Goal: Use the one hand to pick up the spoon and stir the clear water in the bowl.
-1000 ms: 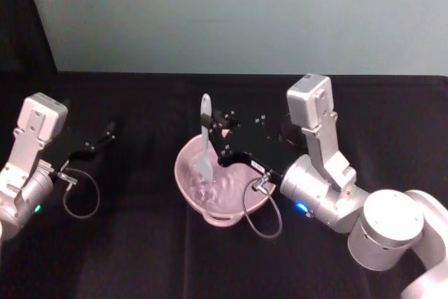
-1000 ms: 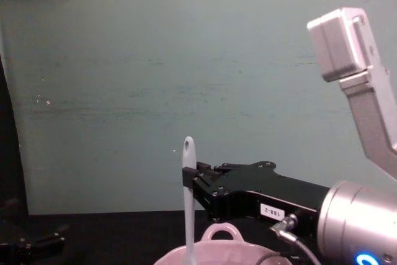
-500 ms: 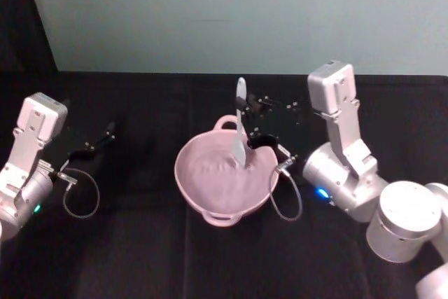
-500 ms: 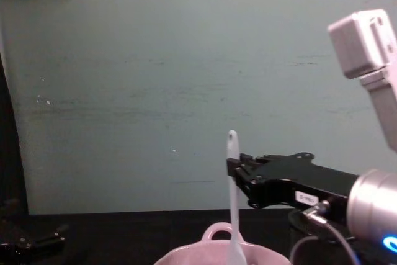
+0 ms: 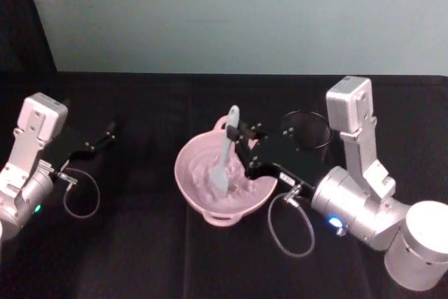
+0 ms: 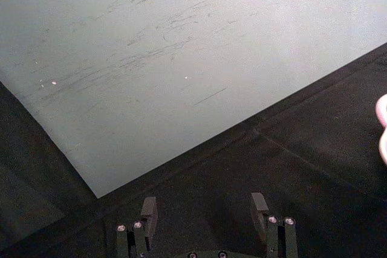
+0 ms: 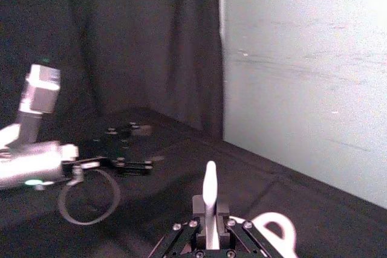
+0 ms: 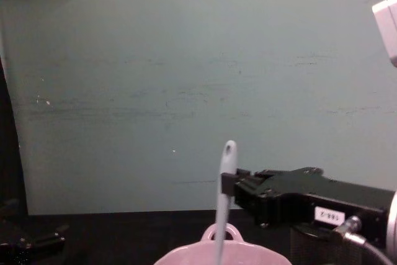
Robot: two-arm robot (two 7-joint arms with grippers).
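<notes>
Right gripper (image 5: 239, 133): clamped narrow on the spoon (image 5: 225, 152), high on the handle, reaching in over the bowl's far right rim.
Spoon: nearly upright, tilted a little; its rounded end stands just above the jaws and its scoop end hangs below them, down inside the bowl.
Bowl (image 5: 183, 167): pink, just below and ahead of the right gripper's fingertips, on the black tablecloth (image 5: 140, 250).
Mesh cup (image 5: 306, 129): close behind the right gripper, on its wrist side.
Left gripper (image 5: 106, 133): well away from the bowl, low over the cloth.
Head view: shows the scoop end against the rippled inside of the bowl.
Chest view: shows the hole in the spoon's (image 8: 224, 197) tip, the white label on the gripper (image 8: 228, 182) and the bowl's loop handle (image 8: 222, 233).
Right wrist view: handle tip (image 7: 210, 188) rising between the jaws.
Left wrist view: its own gripper (image 6: 204, 209) spread wide with nothing between the fingers (image 6: 148, 209).
</notes>
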